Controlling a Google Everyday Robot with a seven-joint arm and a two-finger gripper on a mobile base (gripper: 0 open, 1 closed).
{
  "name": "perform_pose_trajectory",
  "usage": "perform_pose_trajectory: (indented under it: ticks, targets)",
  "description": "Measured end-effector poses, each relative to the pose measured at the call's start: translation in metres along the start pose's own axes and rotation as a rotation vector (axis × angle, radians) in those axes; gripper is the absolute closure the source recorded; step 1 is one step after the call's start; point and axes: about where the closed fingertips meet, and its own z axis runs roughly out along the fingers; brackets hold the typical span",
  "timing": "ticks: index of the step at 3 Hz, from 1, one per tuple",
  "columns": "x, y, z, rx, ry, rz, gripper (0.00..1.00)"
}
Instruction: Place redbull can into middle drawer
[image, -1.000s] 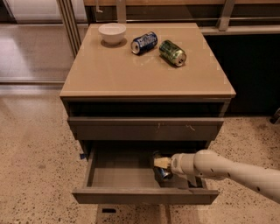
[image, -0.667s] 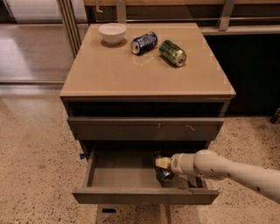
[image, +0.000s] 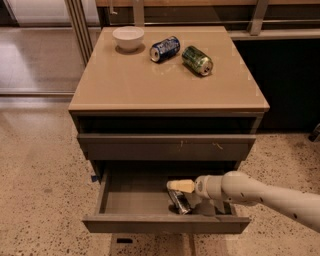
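My gripper (image: 181, 190) reaches into the open drawer (image: 165, 224), just above the can (image: 179, 201) lying near the front wall. It is open and grips nothing. A careless retreat could snag the can and drag it out.

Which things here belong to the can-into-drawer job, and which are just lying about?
In the job: redbull can, lying in the open middle drawer; gripper inside the drawer, at the can.

Lying about: white bowl, dark blue can, green can, all on the cabinet top; scratched drawer front above.
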Motion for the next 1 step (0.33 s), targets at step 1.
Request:
perform_pose_trajectory:
  ticks: [1]
  targets:
    - [0.0000,0.0000,0.0000,0.000,0.000,0.000,0.00]
